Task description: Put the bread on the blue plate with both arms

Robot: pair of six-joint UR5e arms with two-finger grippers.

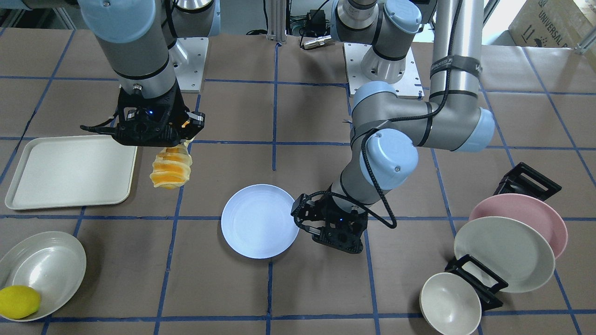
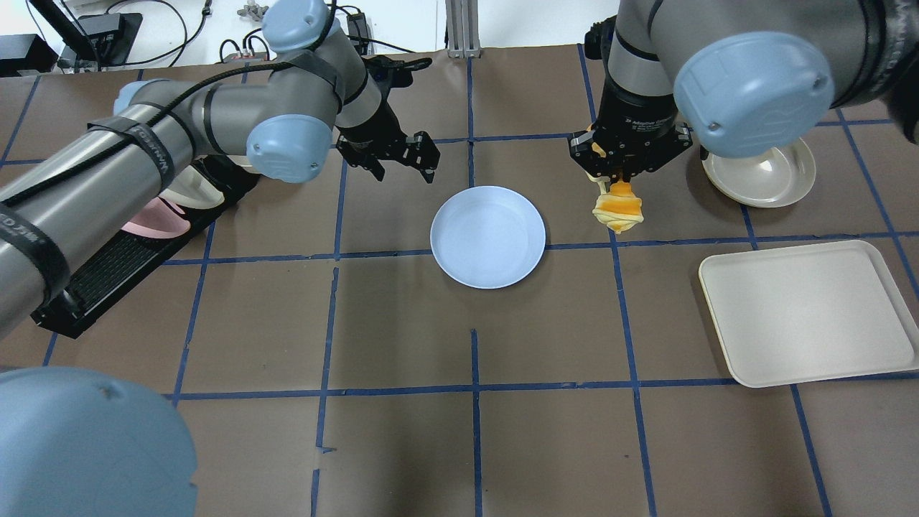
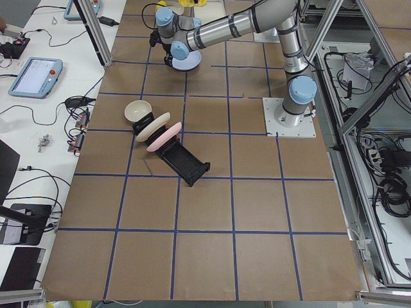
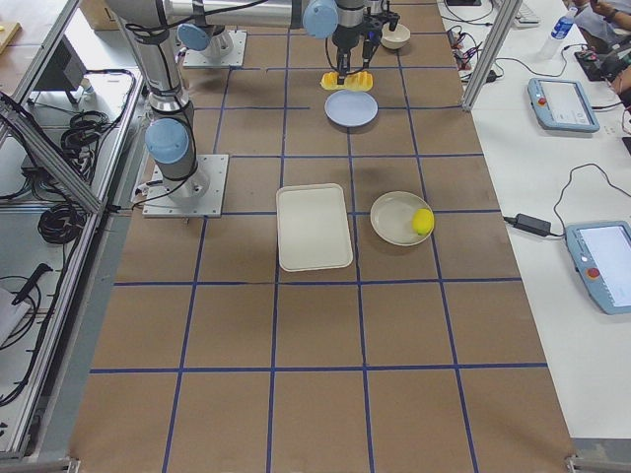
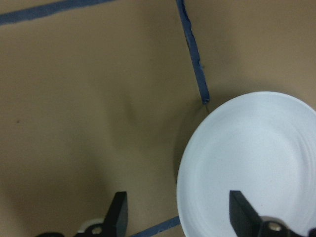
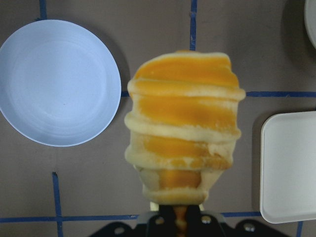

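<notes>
My right gripper (image 1: 179, 142) is shut on one end of the bread (image 1: 171, 170), an orange loaf with cream stripes, which hangs above the table. It also shows in the overhead view (image 2: 617, 209) and fills the right wrist view (image 6: 183, 133). The blue plate (image 1: 260, 220) lies empty on the table, apart from the bread; it also shows in the overhead view (image 2: 488, 235) and the right wrist view (image 6: 58, 81). My left gripper (image 2: 391, 159) is open and empty, well above the table near the plate's rim (image 5: 197, 163).
A cream tray (image 1: 70, 171) lies beside the bread. A grey bowl (image 1: 42, 272) holds a yellow lemon (image 1: 18, 301). A black rack (image 1: 484, 284) holds a pink plate (image 1: 535, 214) and a cream plate (image 1: 505, 253); a bowl (image 1: 449, 304) stands beside it.
</notes>
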